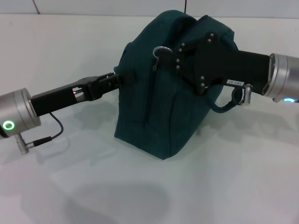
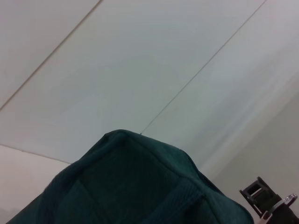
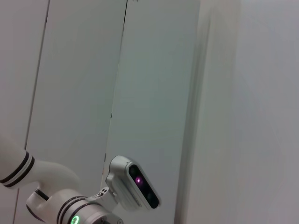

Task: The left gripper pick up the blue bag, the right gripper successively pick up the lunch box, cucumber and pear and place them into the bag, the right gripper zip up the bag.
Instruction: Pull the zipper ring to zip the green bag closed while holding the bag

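The blue bag (image 1: 159, 107) stands upright on the white table (image 1: 93, 186), and its top corner fills the lower part of the left wrist view (image 2: 135, 186). My left gripper (image 1: 117, 80) comes in from the left and is closing on the bag's left side, by a dark strap. My right gripper (image 1: 174, 55) reaches in from the right along the top of the bag. It pinches the silver ring pull (image 1: 161, 50) of the zipper, which stands up beside it. A loop handle (image 1: 229, 105) hangs below the right arm. The lunch box, cucumber and pear are out of view.
The left arm's cable (image 1: 46, 135) hangs over the table near its silver joint. A black part of the right gripper (image 2: 268, 203) shows past the bag in the left wrist view. The right wrist view holds only a pale wall and the left arm with its wrist camera (image 3: 135, 186).
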